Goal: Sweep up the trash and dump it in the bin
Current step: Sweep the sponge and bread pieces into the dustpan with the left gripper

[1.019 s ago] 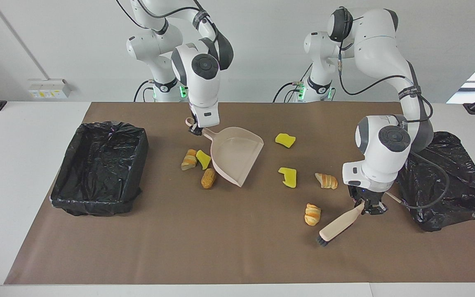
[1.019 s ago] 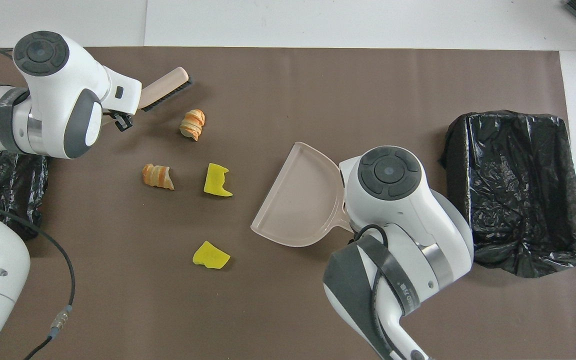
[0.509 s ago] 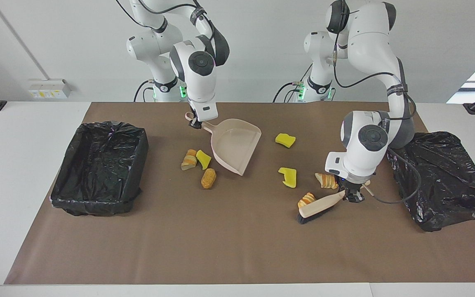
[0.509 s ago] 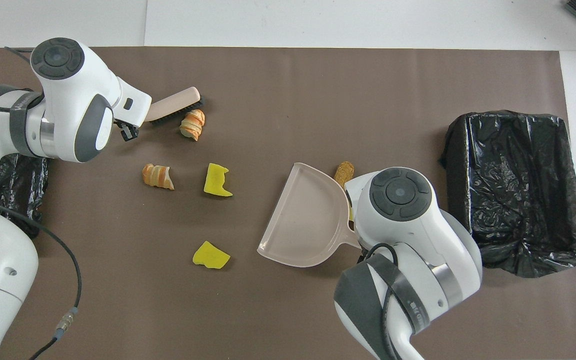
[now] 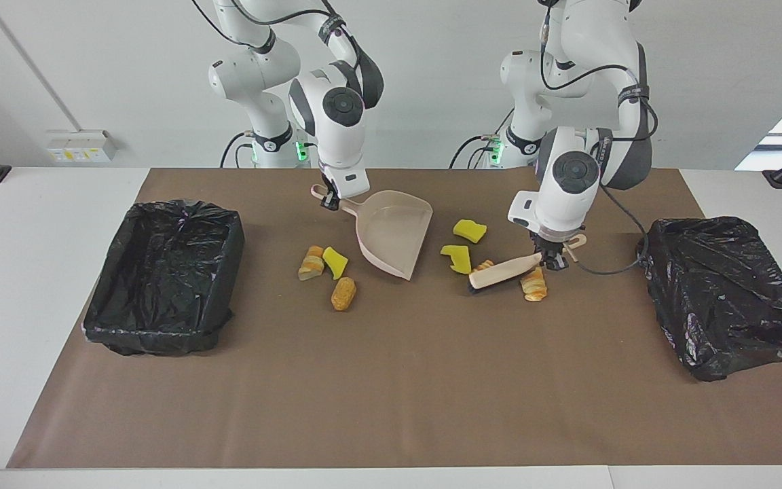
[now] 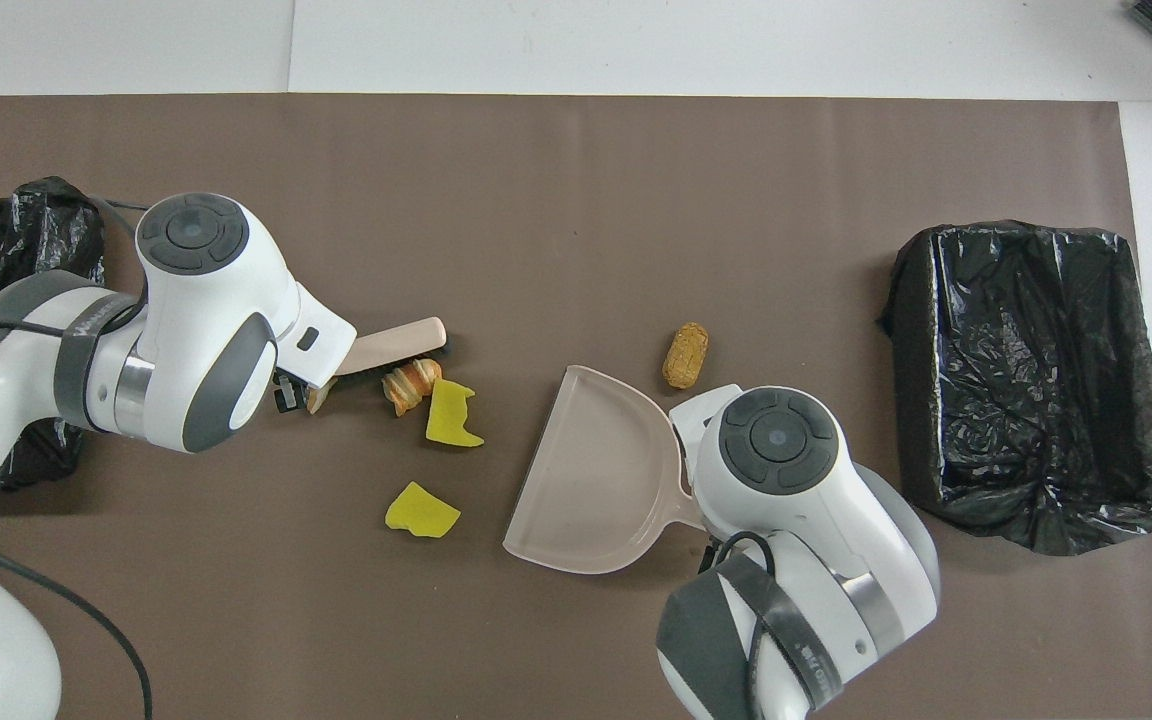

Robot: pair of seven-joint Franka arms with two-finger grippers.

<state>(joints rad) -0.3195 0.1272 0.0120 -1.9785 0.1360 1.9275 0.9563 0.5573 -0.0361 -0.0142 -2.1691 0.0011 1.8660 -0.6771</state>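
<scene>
Over the middle of the brown mat: the left gripper [image 5: 555,262] has its fingers pinched on the end of the brush [image 5: 504,272], whose bristles rest against a croissant bit [image 6: 410,382] and a yellow sponge chunk [image 5: 457,258].
Brush's catch: a second croissant piece [image 5: 534,284] lies beside the brush handle, on the side away from the robots, so it looks to have slipped past the bristles.
Right gripper [image 5: 329,200]: closed on the handle of the pink dustpan [image 5: 394,231], held tilted with its mouth toward the swept pieces, near them but not touching.
Trash at large: another sponge chunk [image 5: 469,231] sits nearer the robots than the brush; three pieces, a bread bit [image 5: 311,263], a sponge wedge [image 5: 334,262] and a corn-like roll [image 5: 343,293], lie by the dustpan on the side toward the lined bin [image 5: 163,274].
Second bag [image 5: 723,292]: crumpled at the left arm's end of the table.
Risk: the light pieces may roll around the brush tip or skid under the pan's lip if it is not flat on the mat; the stray croissant would need a second pass.
Change: a second ago the brush was farther from the robots, at the mat's outer part; it has since dragged one croissant and the sponge toward the pan, and the pan has shifted slightly.
</scene>
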